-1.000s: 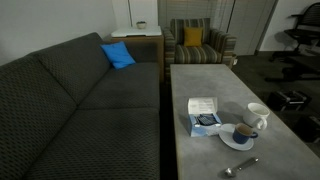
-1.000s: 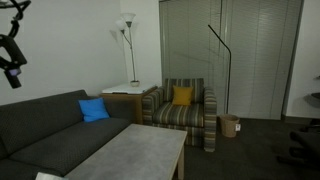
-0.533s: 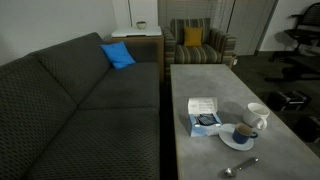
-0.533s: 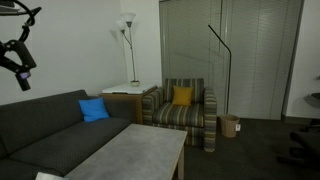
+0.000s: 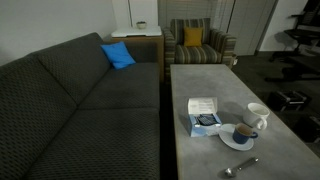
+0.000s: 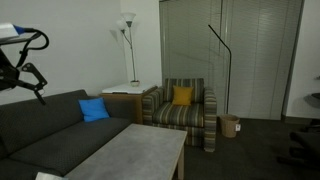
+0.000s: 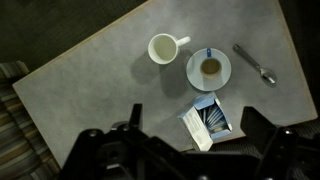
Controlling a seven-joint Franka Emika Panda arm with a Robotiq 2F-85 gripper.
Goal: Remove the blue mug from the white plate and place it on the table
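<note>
The blue mug [image 5: 243, 131] stands on the white plate [image 5: 237, 142] near the front of the grey table [image 5: 200, 75]. In the wrist view, from high above, the mug [image 7: 210, 67] sits in the middle of the plate [image 7: 194, 72] on the table [image 7: 100, 70]. My gripper [image 7: 196, 123] is open and empty, far above the table, with its fingers at the bottom edge of that view. In an exterior view the arm and gripper [image 6: 36, 86] hang high at the left, above the sofa.
A taller white mug [image 5: 257, 114] [image 7: 162, 48], a white and blue box [image 5: 205, 115] [image 7: 207, 120] and a spoon [image 5: 240, 166] [image 7: 255, 63] lie close around the plate. A dark sofa [image 5: 80, 110] runs along the table. A striped armchair [image 5: 198, 45] stands beyond it.
In the exterior view the arm has come down and to the right above the sofa. Nothing on the table has moved.
</note>
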